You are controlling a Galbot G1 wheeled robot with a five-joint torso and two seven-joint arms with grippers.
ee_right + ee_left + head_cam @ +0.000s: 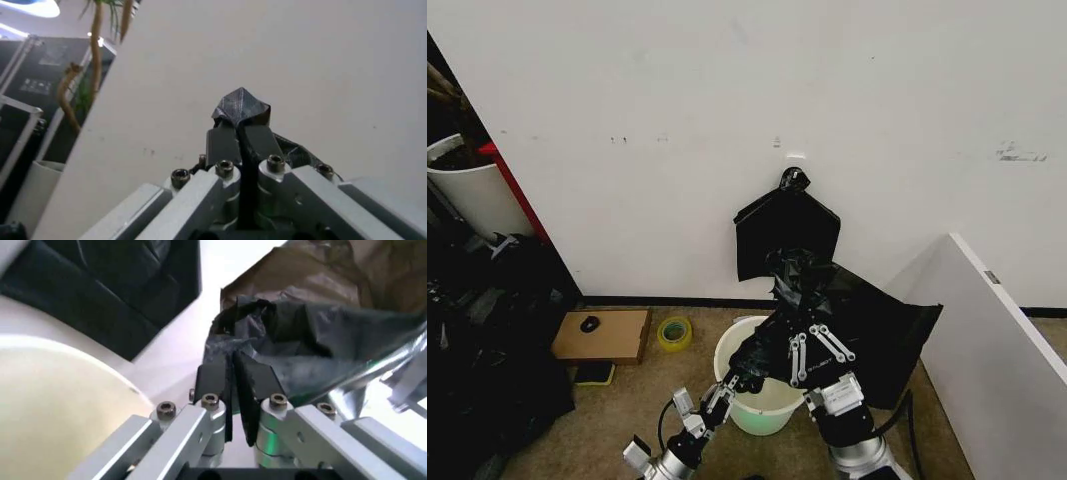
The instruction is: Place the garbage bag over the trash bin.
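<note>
left gripper (727,385): held low at the near rim of the trash bin (732,345); fingers (215,377) pinched together on a fold of the garbage bag (802,275), likely so one edge of the mouth is kept down at rim level.
right gripper (812,335): raised over the bin's right side, pointed up toward the wall; fingers (257,142) clamped on a peaked tuft of black film, judged as the lift that lets the bag hang open.
trash bin: stood on the floor just ahead of the arms, top open, pale green at the base; its far and right rim are covered by the arms and bag.
garbage bag: stretched between both grippers above and behind the bin, not yet seated over the rim.
bag mouth: cannot be made out; film is bunched.
black bundle (787,230): hung on the wall behind the bin; partly overlapped by the bag.
</note>
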